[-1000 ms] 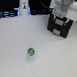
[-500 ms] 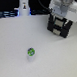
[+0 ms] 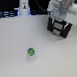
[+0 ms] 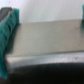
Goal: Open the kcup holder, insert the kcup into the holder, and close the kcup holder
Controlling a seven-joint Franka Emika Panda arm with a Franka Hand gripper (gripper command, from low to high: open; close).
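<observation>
The kcup (image 3: pixel 31 52), a tiny green pod with a pale rim, lies alone on the white table toward the front. The kcup holder (image 3: pixel 59 28), a black boxy unit, stands at the exterior view's back right. My gripper (image 3: pixel 58 15) hangs right over the holder's top. In the wrist view my gripper (image 4: pixel 44 30) has its teal fingers (image 4: pixel 7 31) spread far apart, with the holder's flat beige-grey surface (image 4: pixel 47 42) filling the space between them. I cannot tell whether the fingers touch it. The holder's drawer looks shut.
A tall white bottle-shaped object (image 3: pixel 23 4) stands at the back on the exterior view's left. Dark equipment lines the back edge behind the table (image 3: pixel 11 45).
</observation>
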